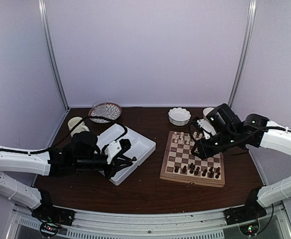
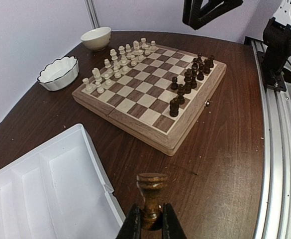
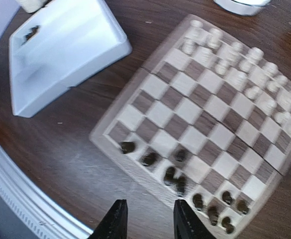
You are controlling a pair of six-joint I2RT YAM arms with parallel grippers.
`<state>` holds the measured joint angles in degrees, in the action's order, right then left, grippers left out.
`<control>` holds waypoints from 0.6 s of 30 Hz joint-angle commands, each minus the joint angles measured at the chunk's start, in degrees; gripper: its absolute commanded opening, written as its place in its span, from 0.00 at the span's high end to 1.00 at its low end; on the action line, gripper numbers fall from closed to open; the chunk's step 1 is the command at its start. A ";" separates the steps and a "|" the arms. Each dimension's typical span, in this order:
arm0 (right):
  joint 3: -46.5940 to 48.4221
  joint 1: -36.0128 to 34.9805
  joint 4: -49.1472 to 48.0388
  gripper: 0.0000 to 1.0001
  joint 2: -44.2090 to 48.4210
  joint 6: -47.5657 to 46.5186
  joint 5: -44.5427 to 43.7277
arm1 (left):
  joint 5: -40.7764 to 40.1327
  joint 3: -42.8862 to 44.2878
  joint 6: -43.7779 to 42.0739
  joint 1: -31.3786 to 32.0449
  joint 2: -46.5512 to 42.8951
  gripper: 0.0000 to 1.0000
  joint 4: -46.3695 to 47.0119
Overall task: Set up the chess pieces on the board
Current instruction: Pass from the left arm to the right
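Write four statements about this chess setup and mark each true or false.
1. The left hand grips a dark brown wooden chess piece. True.
2. The right hand holds a chess piece. False: it is open and empty.
3. The white rectangular divided tray lies to the left of the square wooden chessboard. True.
4. The pale cream chessmen stand on the board's rows nearest the arms. False: they stand at its far side.

Open table (image 1: 152, 170) between tray (image 1: 140, 144) and board (image 1: 182, 155), clear lane there. Board's middle rows free; dark pieces (image 1: 205, 172) crowd the near rows, pale pieces (image 1: 185, 140) the far, and the right gripper (image 3: 147, 214) hangs overhead.
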<state>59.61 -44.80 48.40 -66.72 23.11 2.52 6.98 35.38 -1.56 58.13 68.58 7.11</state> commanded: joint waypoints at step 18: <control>-9.26 -8.21 -56.91 0.38 -5.93 -29.01 13.39 | 5.27 1.67 -1.12 0.23 1.82 1.00 2.73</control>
<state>55.94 -52.75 4.73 -73.87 1.48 11.25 8.82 35.38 -1.45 58.13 69.54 7.57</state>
